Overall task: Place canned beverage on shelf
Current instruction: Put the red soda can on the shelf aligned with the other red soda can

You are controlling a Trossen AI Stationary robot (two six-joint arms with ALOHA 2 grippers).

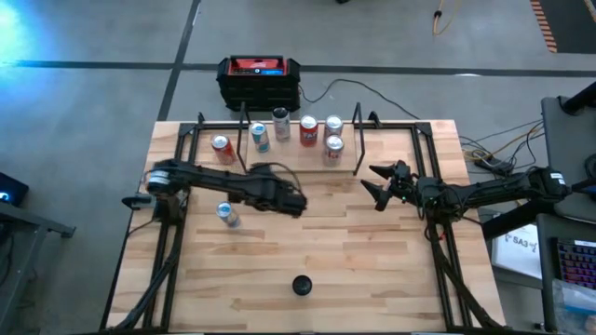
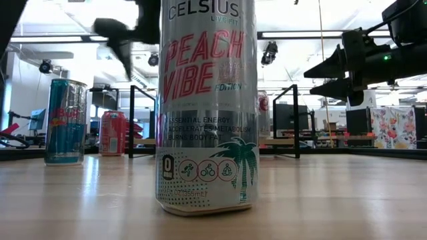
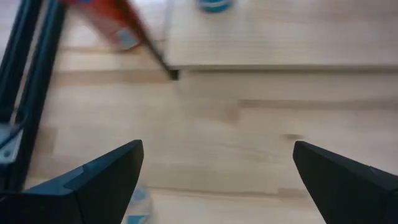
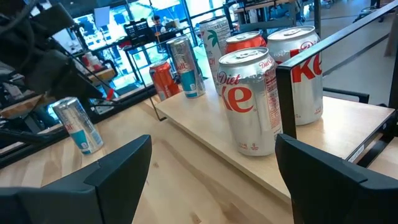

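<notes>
The shelf (image 1: 296,160) is a light-wood plank with black rod uprights near the table's far edge. Several cans stand on it, among them a Diet Coke can (image 4: 252,102) and a tall silver can (image 1: 281,124). A silver-and-blue can (image 1: 227,214) stands on the table left of centre, and a red can (image 1: 222,149) stands left of the shelf. My left gripper (image 1: 296,203) hangs open above the table, between the silver-and-blue can and the shelf, with nothing between its fingers (image 3: 109,171). My right gripper (image 1: 377,186) waits open right of the shelf, facing it.
A tall Celsius can (image 2: 207,107) stands close in front of the low camera. A dark round thing (image 1: 301,285) sits near the table's near edge. A black-and-red box (image 1: 259,82) lies beyond the far edge. Bare tabletop (image 1: 372,251) lies in the near right part.
</notes>
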